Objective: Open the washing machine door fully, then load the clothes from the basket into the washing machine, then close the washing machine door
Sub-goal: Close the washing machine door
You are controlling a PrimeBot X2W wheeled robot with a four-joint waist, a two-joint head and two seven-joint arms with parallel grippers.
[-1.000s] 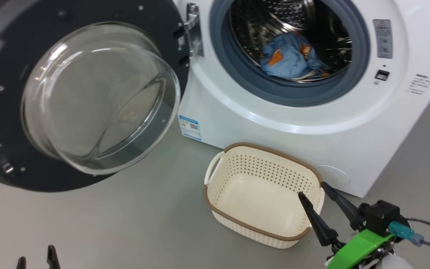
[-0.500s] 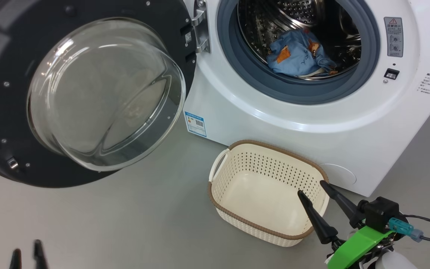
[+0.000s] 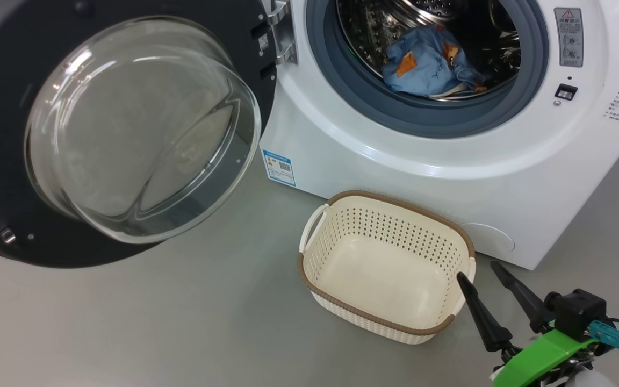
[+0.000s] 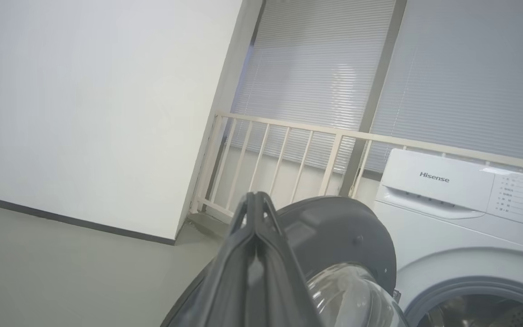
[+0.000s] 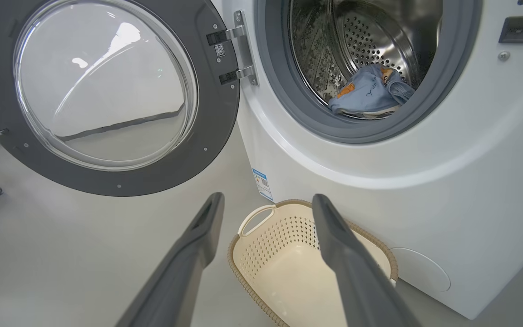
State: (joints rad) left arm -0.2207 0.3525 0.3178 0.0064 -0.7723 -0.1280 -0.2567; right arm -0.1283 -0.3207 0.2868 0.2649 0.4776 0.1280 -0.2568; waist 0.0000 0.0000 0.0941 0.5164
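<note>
The white washing machine (image 3: 422,172) stands with its door (image 3: 14,134) swung wide to the left, glass bowl bulging toward me. Light-blue clothes (image 3: 422,62) with orange patches lie in the steel drum, also in the right wrist view as clothes (image 5: 370,88). The cream basket (image 3: 470,252) sits on the floor before the machine with nothing in it. My right gripper (image 3: 479,271) is open at the basket's right rim, holding nothing; in its own view the right gripper (image 5: 268,202) points over the basket (image 5: 236,245). My left gripper (image 4: 254,197) is shut, fingers pressed together on nothing, aimed past the door's back (image 4: 343,227).
Grey floor spreads to the left and front of the basket. The left wrist view has a white wall, a cream railing (image 4: 288,131) and window blinds behind the machine. A blue label sticker (image 3: 279,167) is on the washer's lower front.
My left gripper's fingertips, open at the lower left of the head view, have dropped out of it and closed. The right gripper has shifted slightly right and down. The camera moved a little.
</note>
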